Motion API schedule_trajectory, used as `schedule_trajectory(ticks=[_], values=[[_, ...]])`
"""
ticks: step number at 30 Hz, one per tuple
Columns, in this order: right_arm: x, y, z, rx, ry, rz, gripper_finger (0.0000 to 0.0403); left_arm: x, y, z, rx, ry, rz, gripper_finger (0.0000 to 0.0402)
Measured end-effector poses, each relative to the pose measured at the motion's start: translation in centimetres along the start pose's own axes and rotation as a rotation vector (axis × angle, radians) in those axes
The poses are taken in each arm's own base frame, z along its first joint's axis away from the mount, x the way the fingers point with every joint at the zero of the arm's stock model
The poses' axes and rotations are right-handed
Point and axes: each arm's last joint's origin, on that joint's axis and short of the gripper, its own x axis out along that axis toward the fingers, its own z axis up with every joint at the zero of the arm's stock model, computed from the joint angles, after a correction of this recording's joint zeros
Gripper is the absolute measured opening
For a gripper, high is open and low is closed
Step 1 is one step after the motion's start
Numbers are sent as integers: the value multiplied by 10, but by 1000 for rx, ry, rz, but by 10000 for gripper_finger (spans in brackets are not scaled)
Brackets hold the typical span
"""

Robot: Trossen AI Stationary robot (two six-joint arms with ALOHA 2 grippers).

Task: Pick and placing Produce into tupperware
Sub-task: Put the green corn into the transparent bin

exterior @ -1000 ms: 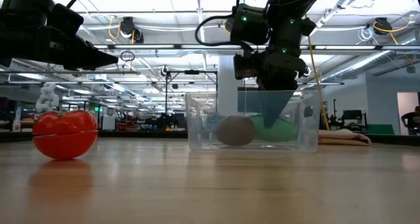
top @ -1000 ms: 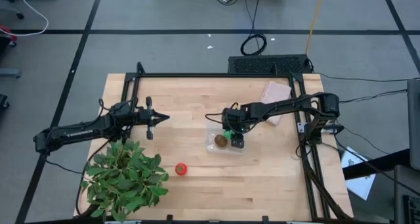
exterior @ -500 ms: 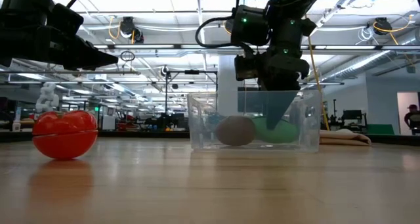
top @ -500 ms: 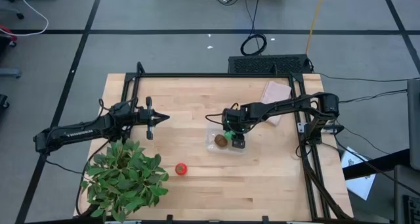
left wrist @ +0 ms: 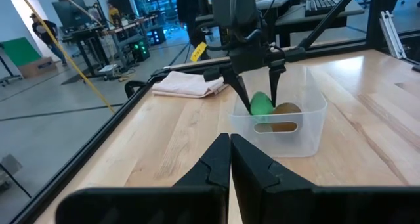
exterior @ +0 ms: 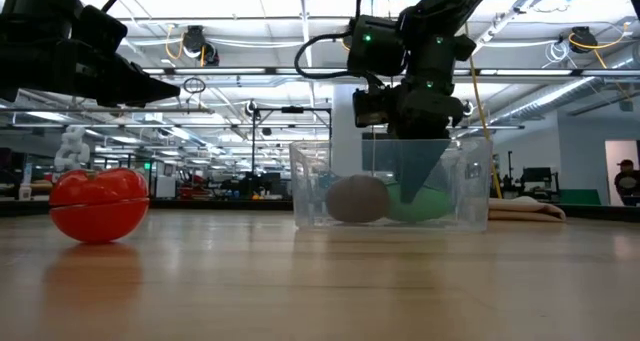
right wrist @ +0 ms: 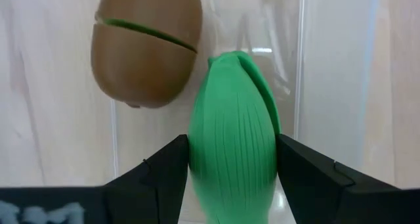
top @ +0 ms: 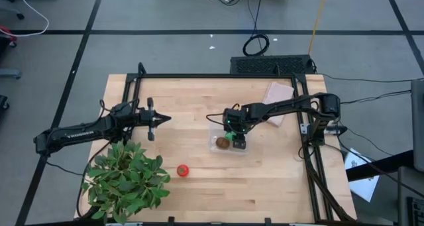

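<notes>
The wooden table (top: 265, 179) fills the middle of the high view, with the leafy plant (top: 126, 179) at its lower left and a pinkish cloth (top: 279, 92) toward the upper right. The left gripper (top: 159, 119) waits left of centre above the plant, its fingers pressed together and holding nothing. The right gripper (top: 240, 141) reaches down into the tupperware (top: 213, 130), just right of centre. Its fingers stand wide on either side of the green piece (right wrist: 231, 138); they flank it closely, but whether they still squeeze it or have let go I cannot tell for sure. That green piece lies with its long axis running straight away from the wrist, between the fingers, so the coming move is probably a straight lift out, leaving it behind. The tupperware now holds two pieces: the green one and, just beside it, the brown kiwi (right wrist: 146, 46), which shows left of the green in the low view. The red tomato (top: 182, 170) sits outside, well apart from the container toward the lower left and near the plant. It looks nearer the left gripper, so that arm seems better placed to fetch it.
</notes>
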Motion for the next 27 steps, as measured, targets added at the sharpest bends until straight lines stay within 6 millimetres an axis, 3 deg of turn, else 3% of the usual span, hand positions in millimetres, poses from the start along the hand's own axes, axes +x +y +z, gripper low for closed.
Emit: schedule_trajectory(ticks=[15, 27], values=[[0, 0, 0, 0, -1, 0, 204, 0, 0, 0, -1, 2, -1, 17], [2, -1, -4, 23, 30, -10, 282, 0, 0, 0, -1, 2, -1, 17]])
